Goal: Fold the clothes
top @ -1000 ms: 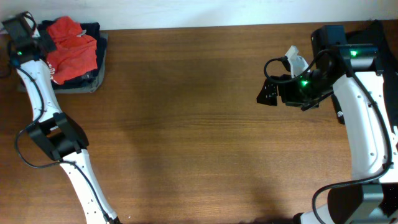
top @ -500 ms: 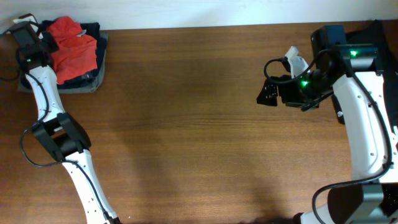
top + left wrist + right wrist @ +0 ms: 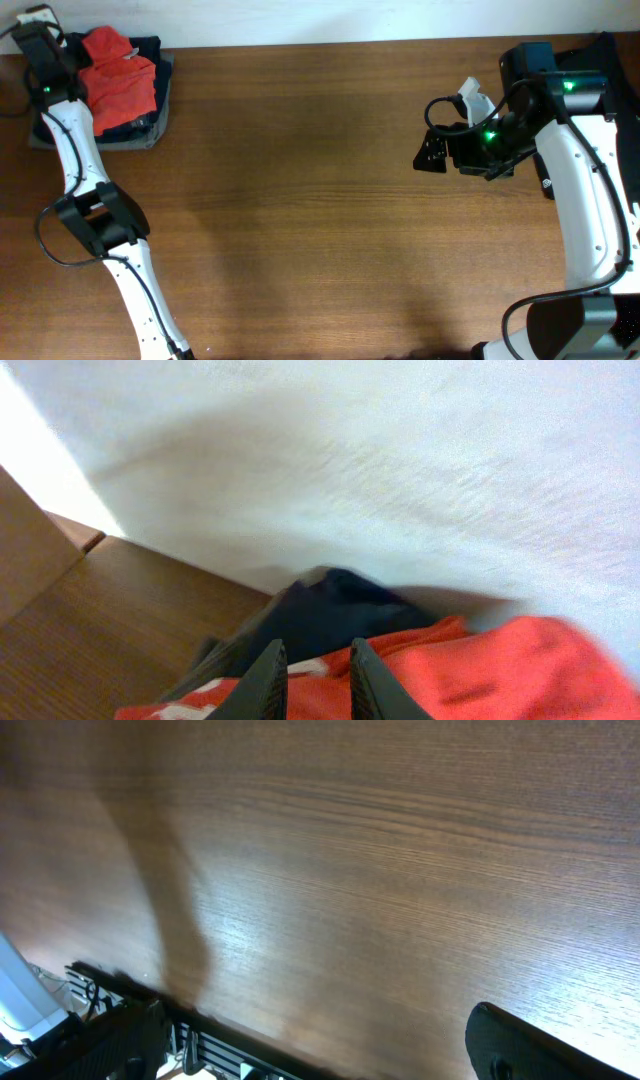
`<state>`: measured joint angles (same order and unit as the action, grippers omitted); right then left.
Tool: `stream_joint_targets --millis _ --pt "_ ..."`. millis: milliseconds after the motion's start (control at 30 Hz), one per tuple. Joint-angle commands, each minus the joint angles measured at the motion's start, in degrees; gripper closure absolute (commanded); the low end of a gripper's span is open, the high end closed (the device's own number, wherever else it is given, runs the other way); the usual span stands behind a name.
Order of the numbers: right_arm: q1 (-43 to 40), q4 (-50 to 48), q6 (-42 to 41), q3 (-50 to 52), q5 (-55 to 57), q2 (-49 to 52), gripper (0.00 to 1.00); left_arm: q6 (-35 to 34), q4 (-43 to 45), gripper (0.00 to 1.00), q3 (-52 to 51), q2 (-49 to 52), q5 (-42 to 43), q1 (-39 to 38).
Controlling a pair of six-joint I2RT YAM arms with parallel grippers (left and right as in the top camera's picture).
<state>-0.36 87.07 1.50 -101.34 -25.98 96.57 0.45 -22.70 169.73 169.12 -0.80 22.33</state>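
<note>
**While the red shirt sits on the pile, pick it up with care**

Since the red shirt (image 3: 118,82) is not flat yet, the step in hand looks like getting it off the pile and out onto the bare table (image 3: 320,200).

The left gripper (image 3: 315,650) is in the far left corner, right by the shirt. Its fingers have only a thin gap between them. I can see no cloth in that gap. The right gripper (image 3: 305,1035) hangs over the right side of the table, well away from the shirt. Its fingers are spread wide and hold nothing.

To do this well, the left fingers should open more. Then they should go down on a fat bump of red cloth. They should pinch only red, not the dark clothes (image 3: 140,125) under it. It is best to lift up first and move sideways after, so the pile does not slide. The middle of the table is a good spot to set the shirt down, because the right arm can help there.

The shirt is red-orange and soft. It is all bunched up in a lump, with bumps and dips. It lies on top of the dark folded clothes. A bit of white print (image 3: 200,705) peeks out at its edge. I cannot tell where the sleeves or the neck are.
</note>
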Motion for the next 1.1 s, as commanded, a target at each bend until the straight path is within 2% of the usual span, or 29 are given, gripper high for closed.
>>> stream_joint_targets --millis 0,67,133,233,333,400,633,767,1067 --pt "-0.39 0.68 -0.46 0.17 -0.57 -1.29 0.01 0.87 -1.31 0.78 1.44 -5.16 0.66 -1.14" --pt "-0.39 0.9 -0.44 0.17 -0.57 -1.29 0.01 0.87 -3.8 0.79 1.9 -6.67 0.66 -1.7" --pt "-0.39 0.96 -0.44 0.17 -0.57 -1.29 0.01 0.85 -9.66 0.87 2.29 -8.85 0.92 -2.6" --pt "-0.39 0.83 -0.44 0.17 -0.55 -1.29 0.01 0.87 -22.58 0.87 2.47 -13.0 3.21 -4.76" --pt "-0.39 0.76 -0.42 0.17 -0.52 -1.29 0.01 0.87 -32.52 1.0 2.47 -15.37 2.99 -6.12" --pt "-0.39 0.57 -0.42 0.17 -0.55 -1.29 0.01 0.9 -35.69 1.0 2.47 -15.63 2.99 -6.84" --pt "-0.39 0.13 -0.42 0.17 -0.55 -1.29 0.01 0.9 -36.46 1.0 -0.22 -13.84 0.74 -8.31" --pt "-0.39 0.15 -0.42 0.17 -0.55 -1.29 0.01 0.9 -36.35 1.0 -0.42 -9.9 -3.26 -8.39" --pt "-0.39 0.15 -0.39 0.17 -0.52 -1.29 0.01 0.85 -36.3 1.0 -0.42 -1.22 -6.75 -8.31"
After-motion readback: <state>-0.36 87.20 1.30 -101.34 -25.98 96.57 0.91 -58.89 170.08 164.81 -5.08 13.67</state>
